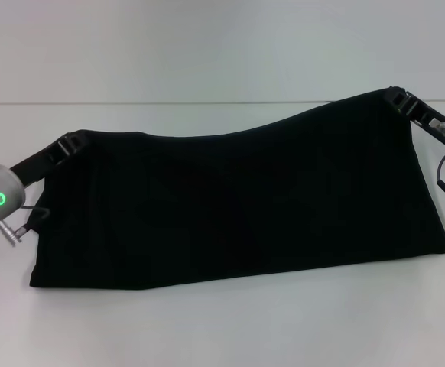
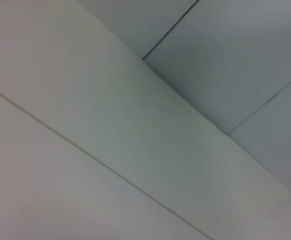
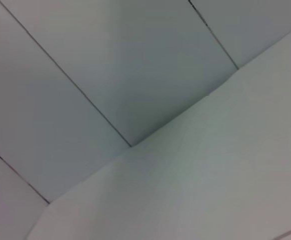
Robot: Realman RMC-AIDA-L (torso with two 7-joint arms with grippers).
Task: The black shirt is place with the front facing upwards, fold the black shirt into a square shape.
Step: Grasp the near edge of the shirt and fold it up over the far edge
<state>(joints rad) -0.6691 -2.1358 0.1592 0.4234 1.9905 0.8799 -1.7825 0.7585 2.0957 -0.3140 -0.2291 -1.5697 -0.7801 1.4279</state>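
While my two arms reach in from either side, the large plain black cotton shirt (image 1: 238, 206) hangs between them above the white table (image 1: 222, 329), its lower fold resting on the surface. My left gripper (image 1: 71, 143) pinches the shirt's upper left corner, my right gripper (image 1: 403, 101) the upper right corner, held higher. No lettering or label shows on the cloth. Both wrist views show only pale panels.

No lettering, label, brand or number can be read anywhere before me: the black shirt (image 1: 238, 206) on the table shows only plain dark cloth, and both my wrist cameras face bare pale panels with nothing written on them.
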